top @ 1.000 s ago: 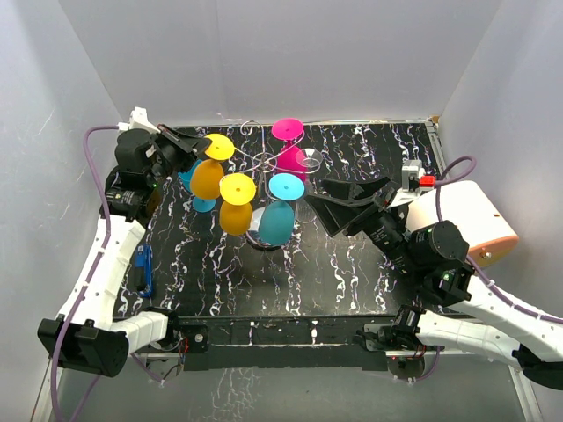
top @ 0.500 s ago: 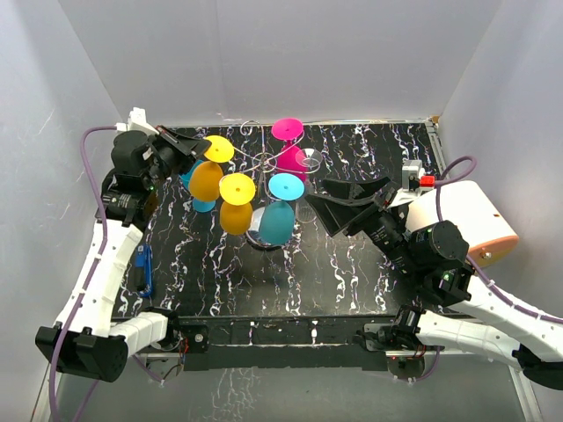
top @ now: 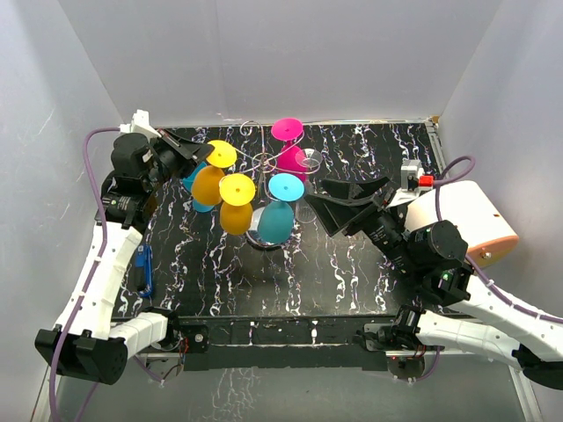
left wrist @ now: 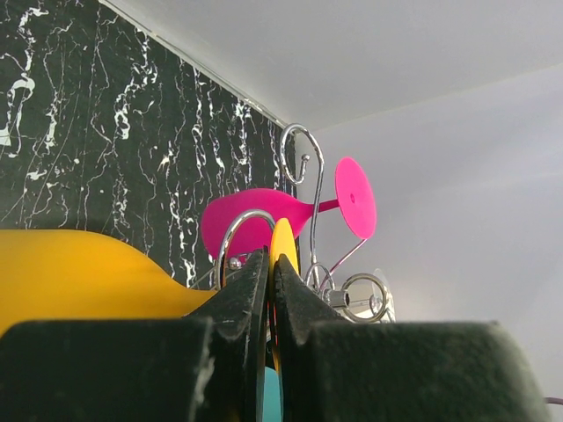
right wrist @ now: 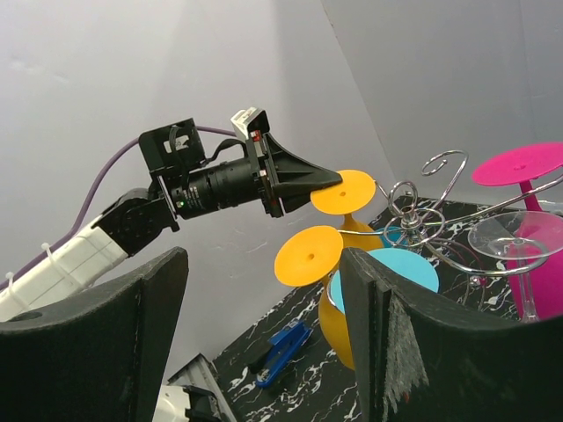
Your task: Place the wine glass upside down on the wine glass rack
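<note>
A yellow wine glass [top: 208,182] hangs upside down at the left side of the wine glass rack [top: 264,162], its foot [top: 222,154] up. My left gripper [top: 199,151] is shut on the rim of that foot [left wrist: 283,242], and its bowl [left wrist: 70,272] fills the lower left of the left wrist view. A curled wire arm [left wrist: 236,230] of the rack lies next to the stem; I cannot tell whether the glass rests on it. My right gripper [top: 339,206] stands open and empty to the right of the rack, facing it [right wrist: 264,294].
A second yellow glass [top: 236,204], a cyan glass [top: 280,211], a magenta glass [top: 290,149] and a clear glass [top: 310,160] hang upside down on the rack. Another cyan glass [top: 201,202] shows behind the yellow one. A blue clip [top: 145,271] lies near the table's left edge.
My left wrist has swung slightly, and the held yellow foot has shifted a little toward the front and the rack. The right arm has not moved.
</note>
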`<action>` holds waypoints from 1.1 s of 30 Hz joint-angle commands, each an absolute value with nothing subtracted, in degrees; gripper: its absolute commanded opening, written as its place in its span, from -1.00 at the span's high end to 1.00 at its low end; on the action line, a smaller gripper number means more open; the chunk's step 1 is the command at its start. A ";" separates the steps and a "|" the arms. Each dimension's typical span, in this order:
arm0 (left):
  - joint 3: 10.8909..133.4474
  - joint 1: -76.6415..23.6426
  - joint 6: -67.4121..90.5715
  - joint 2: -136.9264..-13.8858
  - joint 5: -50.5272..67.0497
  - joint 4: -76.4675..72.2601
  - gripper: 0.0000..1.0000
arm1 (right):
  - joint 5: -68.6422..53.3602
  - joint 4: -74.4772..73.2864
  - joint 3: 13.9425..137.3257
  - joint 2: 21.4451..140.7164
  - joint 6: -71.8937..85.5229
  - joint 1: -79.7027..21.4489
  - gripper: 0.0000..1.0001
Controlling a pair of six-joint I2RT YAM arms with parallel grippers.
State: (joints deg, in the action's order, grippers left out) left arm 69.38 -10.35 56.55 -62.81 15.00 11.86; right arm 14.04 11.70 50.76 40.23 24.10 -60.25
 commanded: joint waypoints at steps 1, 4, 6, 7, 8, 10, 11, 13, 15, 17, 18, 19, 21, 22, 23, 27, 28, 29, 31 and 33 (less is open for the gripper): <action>70.22 -10.43 55.02 -62.25 16.86 13.95 0.98 | 14.80 13.36 52.15 40.25 23.67 -60.21 -0.36; 71.56 -10.45 54.15 -63.03 16.49 16.47 0.99 | 15.11 13.03 52.38 40.43 23.48 -60.21 -0.36; 71.84 -10.43 53.70 -63.02 15.95 17.16 0.94 | 15.12 12.91 52.43 40.43 23.40 -60.21 -0.36; 72.07 -10.40 53.50 -63.02 15.72 17.69 0.91 | 15.19 12.93 52.42 40.43 23.40 -60.21 -0.36; 72.21 -10.43 53.31 -63.03 15.59 18.14 0.87 | 15.20 12.95 52.32 40.43 23.41 -60.21 -0.36; 72.48 -10.45 53.08 -63.08 15.63 18.73 0.78 | 15.21 13.04 52.22 40.36 23.38 -60.21 -0.36; 72.71 -10.45 53.04 -63.04 15.71 19.07 0.72 | 15.21 13.07 52.22 40.34 23.40 -60.21 -0.36; 73.21 -10.40 52.64 -62.95 15.59 19.69 0.65 | 15.21 13.03 52.05 40.24 23.38 -60.21 -0.36; 74.69 -10.41 51.84 -63.21 15.20 21.71 0.63 | 15.29 13.06 51.95 40.12 23.47 -60.21 -0.36; 76.36 -10.41 50.70 -63.64 14.59 24.05 0.58 | 15.30 12.94 51.82 39.96 23.55 -60.21 -0.36; 76.95 -10.45 50.45 -63.71 14.39 24.70 0.56 | 15.49 12.98 51.71 39.91 23.55 -60.19 -0.36; 77.40 -10.39 50.19 -63.76 14.15 25.28 0.53 | 15.56 13.08 51.54 39.83 23.60 -60.20 -0.36; 78.13 -10.42 49.94 -63.77 13.78 26.30 0.46 | 15.64 13.30 51.48 39.81 23.60 -60.16 -0.36; 78.42 -10.41 49.80 -63.73 13.65 26.73 0.43 | 15.60 13.33 51.42 39.81 23.62 -60.20 -0.36; 78.74 -10.44 49.69 -63.73 13.48 27.25 0.38 | 15.61 13.30 51.46 39.81 23.64 -60.20 -0.36; 80.04 -10.39 47.55 -63.56 11.25 29.40 0.28 | 15.47 13.40 51.50 39.74 23.64 -60.20 -0.36; 80.67 -10.45 46.82 -63.50 10.17 30.09 0.24 | 15.47 13.33 51.49 39.68 23.65 -60.21 -0.36; 81.21 -10.38 45.94 -63.46 9.27 30.81 0.21 | 15.47 13.31 51.50 39.60 23.64 -60.21 -0.36; 82.51 -10.46 44.19 -63.41 7.37 31.96 0.17 | 15.60 13.10 51.47 39.40 23.64 -60.21 -0.36; 84.07 -10.39 41.80 -63.67 4.88 33.36 0.11 | 15.70 12.93 51.45 39.22 23.64 -60.21 -0.36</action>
State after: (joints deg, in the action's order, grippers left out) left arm 79.72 -10.41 47.05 -64.25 9.74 30.00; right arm 15.11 11.51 50.76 40.34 24.08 -60.27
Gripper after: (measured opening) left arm 0.423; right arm 0.679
